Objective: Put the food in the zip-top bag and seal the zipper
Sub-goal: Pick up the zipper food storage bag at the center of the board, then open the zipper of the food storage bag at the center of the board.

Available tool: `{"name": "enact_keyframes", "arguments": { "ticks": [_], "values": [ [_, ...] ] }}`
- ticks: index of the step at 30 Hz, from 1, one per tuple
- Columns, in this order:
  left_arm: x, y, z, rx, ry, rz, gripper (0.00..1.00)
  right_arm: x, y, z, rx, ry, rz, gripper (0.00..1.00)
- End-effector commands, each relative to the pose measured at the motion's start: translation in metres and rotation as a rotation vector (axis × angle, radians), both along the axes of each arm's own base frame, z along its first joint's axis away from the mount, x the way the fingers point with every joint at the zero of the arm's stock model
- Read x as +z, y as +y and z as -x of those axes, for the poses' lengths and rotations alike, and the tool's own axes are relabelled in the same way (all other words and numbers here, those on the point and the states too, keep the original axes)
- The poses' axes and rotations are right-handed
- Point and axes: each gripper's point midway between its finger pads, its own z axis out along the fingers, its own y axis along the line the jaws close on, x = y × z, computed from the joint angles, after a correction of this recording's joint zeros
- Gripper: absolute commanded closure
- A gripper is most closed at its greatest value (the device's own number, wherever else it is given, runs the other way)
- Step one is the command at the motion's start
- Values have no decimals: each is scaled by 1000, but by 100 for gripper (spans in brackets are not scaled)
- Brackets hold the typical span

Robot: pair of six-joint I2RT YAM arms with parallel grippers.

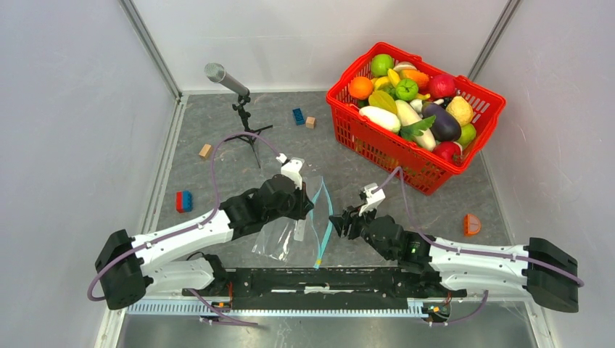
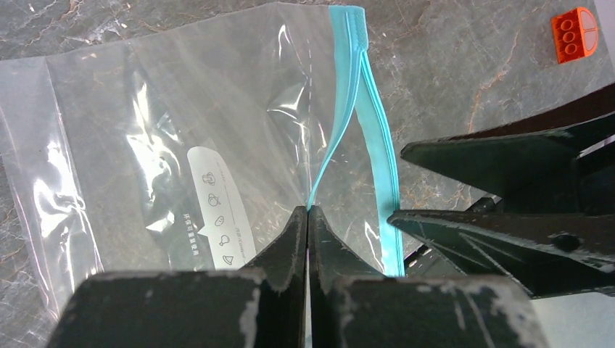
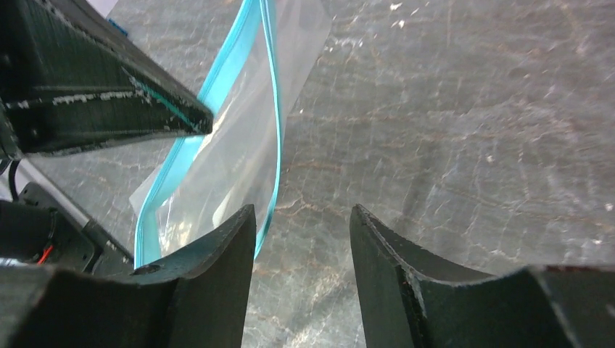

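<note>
Status: bag (image 2: pixel 145 138) mouth held.
Left hand (image 2: pixel 308 217) clamped on 1 zipper (image 2: pixel 378 188) lip; right hand (image 3: pixel 303 212) open, empty, just beside it.

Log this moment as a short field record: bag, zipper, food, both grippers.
zip-top bag: clear, lying on the table, nothing inside
zipper: light blue, unsealed, one lip lifted off the other
food: piled in the red basket, none bagged
left gripper: shut on the zipper's lifted lip
right gripper: open, empty, beside the bag mouth
</note>
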Motion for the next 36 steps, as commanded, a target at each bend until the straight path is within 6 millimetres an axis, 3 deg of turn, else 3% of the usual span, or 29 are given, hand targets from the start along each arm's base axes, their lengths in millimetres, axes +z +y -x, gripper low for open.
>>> {"name": "enact_keyframes", "arguments": {
  "ticks": [1,4,7,9,11,12,15,20,25,36],
  "values": [
    [8,1,-2,-21,-50,3,98,-3,16,11,67,70,-75,45],
    [12,-1,0,-34,-50,15,98,-6,23,11,84,81,-74,48],
    [14,-1,2,-42,-50,24,98,-4,27,7,82,66,-57,65],
    [14,-1,3,-43,-51,28,97,-4,28,3,75,56,-28,82],
    [14,1,3,-36,-49,22,89,-2,31,0,74,50,-2,95],
    [14,1,3,-34,-47,16,74,0,33,0,77,47,3,100],
    [12,1,3,-35,-28,-6,57,8,40,1,98,43,-24,100],
    [20,-2,4,-34,-5,-52,42,14,42,-6,28,85,-54,100],
    [32,-10,8,-27,-24,-39,41,18,48,-10,0,105,-83,100],
    [17,-1,3,40,-42,-105,46,39,44,-11,-6,73,-175,100]
  ]
}}
